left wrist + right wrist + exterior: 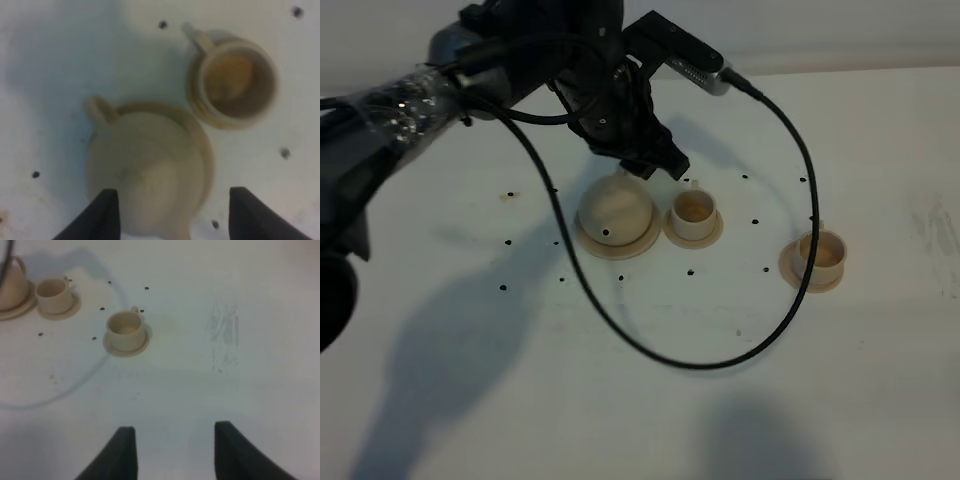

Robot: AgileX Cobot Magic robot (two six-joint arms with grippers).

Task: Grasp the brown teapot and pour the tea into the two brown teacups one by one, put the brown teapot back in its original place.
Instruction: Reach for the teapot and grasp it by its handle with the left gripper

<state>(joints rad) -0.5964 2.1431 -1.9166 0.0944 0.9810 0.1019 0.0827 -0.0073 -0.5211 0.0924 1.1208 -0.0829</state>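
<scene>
The brown teapot (615, 208) stands on its wide saucer, the original place (642, 243). One brown teacup (694, 213) on its saucer stands just right of it, the other (818, 254) farther right. My left gripper (656, 162) hovers over the pot's far side. In the left wrist view it (175, 220) is open, its fingers (102, 216) astride the teapot (145, 170) without gripping it, the saucer rim (206, 150) and the near cup (235, 82) beyond. My right gripper (175, 452) is open and empty, well away from the far cup (126, 330), the other cup (54, 294) and the teapot (10, 287).
A black cable (790, 300) loops from the left arm across the white table (470, 400), passing over the right cup's edge. Small black dots mark the tabletop around the crockery. The arm's shadow lies at the front left.
</scene>
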